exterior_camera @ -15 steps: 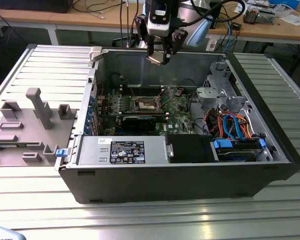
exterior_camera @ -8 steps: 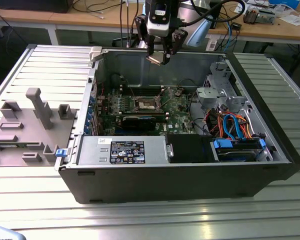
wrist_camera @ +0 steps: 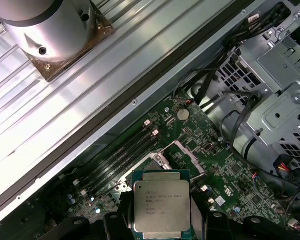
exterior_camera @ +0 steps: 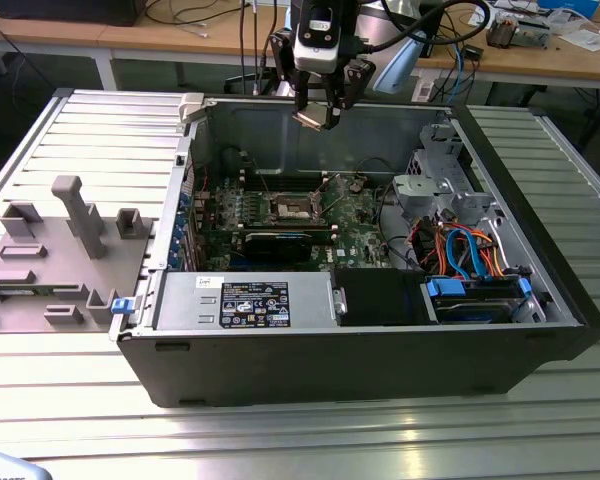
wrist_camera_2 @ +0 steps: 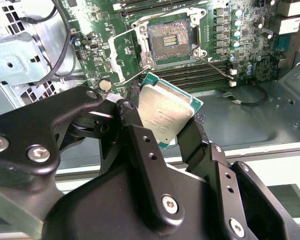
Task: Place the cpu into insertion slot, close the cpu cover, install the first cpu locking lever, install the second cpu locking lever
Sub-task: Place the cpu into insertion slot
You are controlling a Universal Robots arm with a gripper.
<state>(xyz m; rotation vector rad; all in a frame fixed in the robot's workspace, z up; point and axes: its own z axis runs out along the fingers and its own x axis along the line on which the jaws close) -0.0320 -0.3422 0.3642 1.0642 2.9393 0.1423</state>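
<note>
The cpu (wrist_camera_2: 165, 112) sits between the jaws, which are clamped on two opposite edges of it. Its silver-grey metal top is in clear sight in both wrist views (wrist_camera: 161, 206), with the green rim of the chip showing around it. In the exterior view the cpu (exterior_camera: 312, 118) hangs tilted under the arm (exterior_camera: 322, 40), up in the air over the far part of the open computer case (exterior_camera: 360, 340) and well apart from the board below.

The insertion slot (wrist_camera_2: 169, 41) lies bare and uncovered on the green motherboard (exterior_camera: 350, 225), with no chip in it. The cpu cover (wrist_camera_2: 116, 59) stands swung open just beside the slot. A thin wire lever (wrist_camera_2: 215, 67) is loose on the slot's other side. A round coin battery (wrist_camera_2: 105, 84) lies on the board near the cover.

The case lies on its side on the ribbed metal desk (exterior_camera: 280, 430). Inside it, the motherboard takes the far middle. A grey power supply box (exterior_camera: 245, 300) with a dark label fills the near side towards the exterior view's left. A metal drive cage (exterior_camera: 430, 185) and a bundle of orange and blue cables (exterior_camera: 460, 250) occupy the exterior view's right.

Outside the case, at the exterior view's left, a grey fixture tray (exterior_camera: 50, 250) with upright blocks rests on the desk.
</note>
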